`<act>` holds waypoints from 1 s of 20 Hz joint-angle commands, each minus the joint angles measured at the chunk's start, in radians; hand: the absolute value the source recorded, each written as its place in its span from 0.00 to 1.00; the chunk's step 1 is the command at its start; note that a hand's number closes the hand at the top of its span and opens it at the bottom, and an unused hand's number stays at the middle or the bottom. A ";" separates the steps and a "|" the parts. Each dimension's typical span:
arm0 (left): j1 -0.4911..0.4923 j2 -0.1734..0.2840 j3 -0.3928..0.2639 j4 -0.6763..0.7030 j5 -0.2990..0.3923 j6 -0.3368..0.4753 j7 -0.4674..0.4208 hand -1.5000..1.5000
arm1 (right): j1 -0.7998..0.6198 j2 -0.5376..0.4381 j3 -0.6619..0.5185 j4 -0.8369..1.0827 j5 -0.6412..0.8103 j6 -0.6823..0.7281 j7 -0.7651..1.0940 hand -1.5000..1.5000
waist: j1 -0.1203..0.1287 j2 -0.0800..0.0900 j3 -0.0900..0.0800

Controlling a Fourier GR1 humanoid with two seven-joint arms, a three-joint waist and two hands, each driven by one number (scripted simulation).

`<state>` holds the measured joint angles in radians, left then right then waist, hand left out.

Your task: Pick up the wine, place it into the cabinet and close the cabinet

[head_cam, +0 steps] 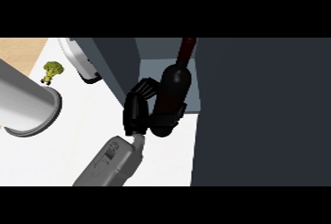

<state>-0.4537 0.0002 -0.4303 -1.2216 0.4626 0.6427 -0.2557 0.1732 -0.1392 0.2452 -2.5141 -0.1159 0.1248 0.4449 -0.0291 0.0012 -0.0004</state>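
Wine (174,83) in left hand (139,109), at cabinet (258,109) opening

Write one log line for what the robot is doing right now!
stage: placing | left hand: fingers curled round wine bottle | bottle: neck pointing into open cabinet | right hand: not in view | cabinet: not closed

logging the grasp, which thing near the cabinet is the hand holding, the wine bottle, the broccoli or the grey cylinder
The wine bottle: the left hand curls round it at the open cabinet. The broccoli and grey cylinder sit untouched at the left.
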 commanded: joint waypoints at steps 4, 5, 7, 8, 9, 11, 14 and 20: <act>-0.082 0.000 -0.029 0.212 0.162 -0.019 -0.145 1.00 | 0.019 -0.011 -0.059 -0.160 -0.161 0.010 0.073 0.00 | -0.012 0.004 0.000; -0.098 0.000 0.049 0.231 0.099 -0.074 -0.120 1.00 | 0.024 -0.001 -0.042 -0.197 -0.154 -0.013 0.117 0.00 | 0.000 0.001 0.000; -0.086 0.000 0.023 0.285 0.186 -0.068 -0.216 1.00 | 0.067 -0.004 -0.037 -0.199 -0.144 0.015 0.068 0.00 | -0.020 0.003 0.000; -0.058 0.000 -0.027 0.260 0.210 -0.042 -0.232 1.00 | 0.073 -0.004 -0.040 -0.197 -0.135 0.020 0.058 0.00 | -0.011 0.001 0.000; -0.100 0.000 -0.036 0.260 0.251 -0.021 -0.217 1.00 | 0.052 0.004 -0.029 -0.181 -0.144 0.014 0.073 0.00 | -0.012 0.002 0.000; -0.090 0.000 -0.030 0.296 0.289 -0.044 -0.276 1.00 | 0.056 0.008 -0.036 -0.165 -0.142 0.025 0.043 0.00 | -0.013 0.002 0.000; -0.120 0.000 -0.015 0.349 0.331 -0.085 -0.273 1.00 | 0.037 -0.016 -0.120 -0.165 -0.206 0.038 0.055 0.00 | -0.007 0.003 0.000; -0.250 0.000 -0.003 0.492 0.417 -0.087 -0.302 1.00 | 0.060 0.017 -0.033 -0.158 -0.126 0.039 0.044 0.00 | -0.018 0.005 -0.001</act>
<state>-0.6360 0.0001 -0.4339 -0.8046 0.8144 0.5603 -0.5295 0.1983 -0.1230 0.2107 -2.5099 -0.1353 0.1704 0.4253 -0.0420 0.0042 -0.0006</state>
